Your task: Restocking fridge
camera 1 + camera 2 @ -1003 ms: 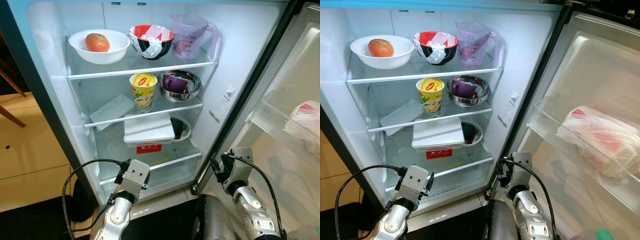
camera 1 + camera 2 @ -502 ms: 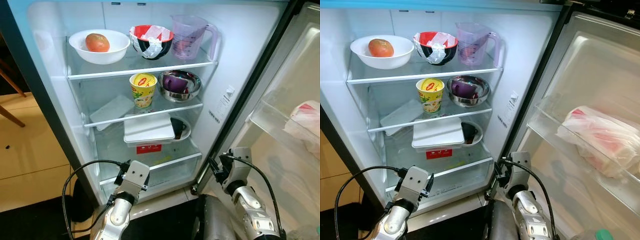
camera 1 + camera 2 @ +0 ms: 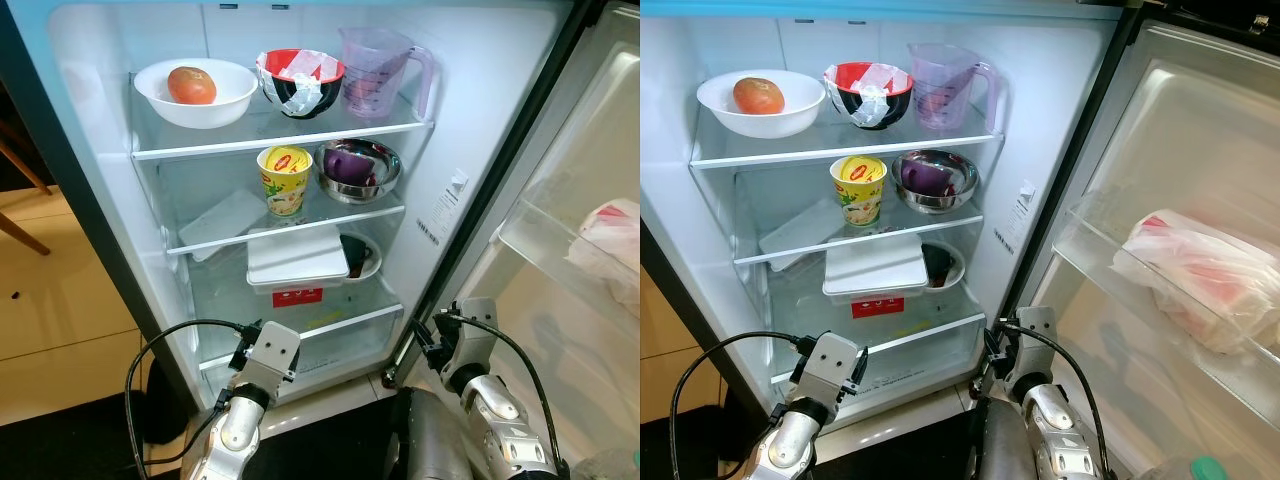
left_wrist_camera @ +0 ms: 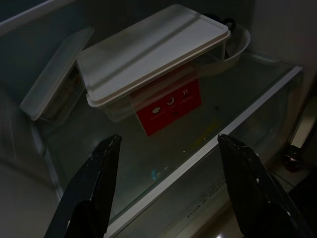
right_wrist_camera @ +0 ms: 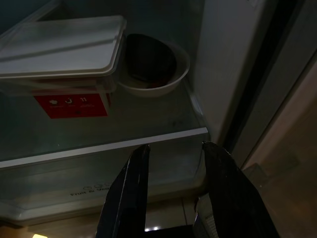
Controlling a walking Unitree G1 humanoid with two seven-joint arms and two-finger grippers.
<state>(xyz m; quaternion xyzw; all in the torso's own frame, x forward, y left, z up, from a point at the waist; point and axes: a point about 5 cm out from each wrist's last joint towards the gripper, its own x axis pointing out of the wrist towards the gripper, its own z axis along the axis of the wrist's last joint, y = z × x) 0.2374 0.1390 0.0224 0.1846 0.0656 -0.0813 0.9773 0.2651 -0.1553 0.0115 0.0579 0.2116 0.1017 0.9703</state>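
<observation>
The fridge (image 3: 440, 120) stands open, its shelves already well stocked. Both the left pincer (image 4: 166, 186) and right pincer (image 5: 173, 193) hang open and empty, so more restocking seemingly remains.

Head eyes are looking forward and down into the open fridge (image 3: 470, 120) from close by; both wrist cameras are peering low along their jaws, sharing the white-lidded box (image 4: 148, 59) on the bottom shelf.
</observation>
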